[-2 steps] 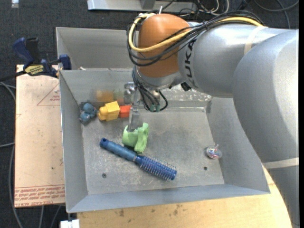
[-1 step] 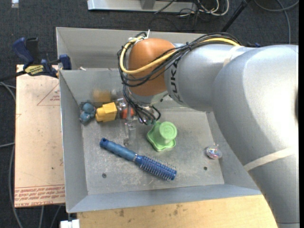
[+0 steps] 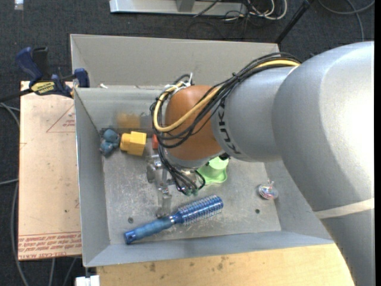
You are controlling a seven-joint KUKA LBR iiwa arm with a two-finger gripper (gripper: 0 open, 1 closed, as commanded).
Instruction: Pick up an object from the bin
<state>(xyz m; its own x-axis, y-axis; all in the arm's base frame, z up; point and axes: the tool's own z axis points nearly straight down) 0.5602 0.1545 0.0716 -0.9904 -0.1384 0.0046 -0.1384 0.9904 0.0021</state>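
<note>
My gripper [image 3: 165, 207] hangs low in the bin [image 3: 89, 183], just beside the neck of the blue hairbrush [image 3: 189, 213] lying along the near wall. Whether my grip is spread or closed, I cannot tell. My orange cover [image 3: 187, 124] half hides a green thing [image 3: 217, 170]; a yellow block [image 3: 133, 142] sits far left.

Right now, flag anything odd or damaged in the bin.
Nothing stands out. The brush lies flat at the front, the yellow block sits at the left, and a green thing is partly hidden under the arm.

Grey bin [image 3: 244, 210]: blue hairbrush [image 3: 178, 217], yellow block [image 3: 133, 142]
</note>
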